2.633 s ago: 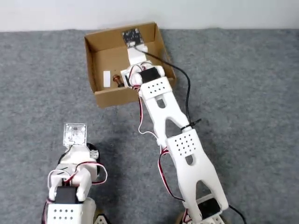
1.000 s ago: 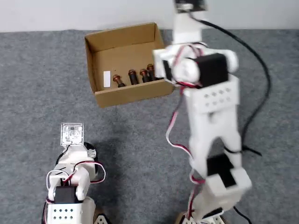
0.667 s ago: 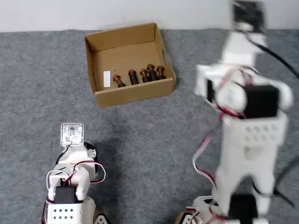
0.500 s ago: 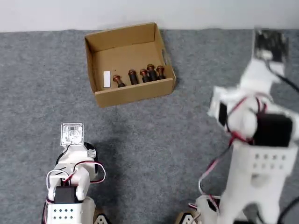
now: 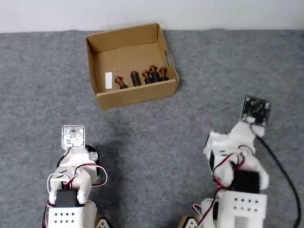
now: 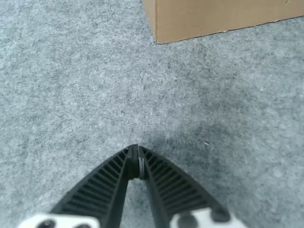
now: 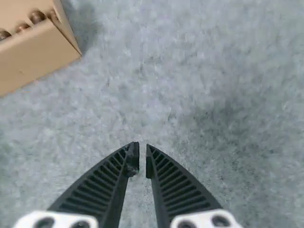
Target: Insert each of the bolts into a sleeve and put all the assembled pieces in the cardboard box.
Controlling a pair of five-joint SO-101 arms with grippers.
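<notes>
Matt cardboard box (image 5: 137, 95) on rough, fuzzy carpet (image 5: 213, 71).

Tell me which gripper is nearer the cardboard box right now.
Left. The left gripper hangs a short way from one front corner of the cardboard box; the right gripper is farther off, out beyond the other front corner.

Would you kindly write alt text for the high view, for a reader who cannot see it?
On a grey table, a cardboard box holds five assembled pieces in a row along its near wall. The left arm and the right arm sit folded at the near edge, well apart from it.
</notes>
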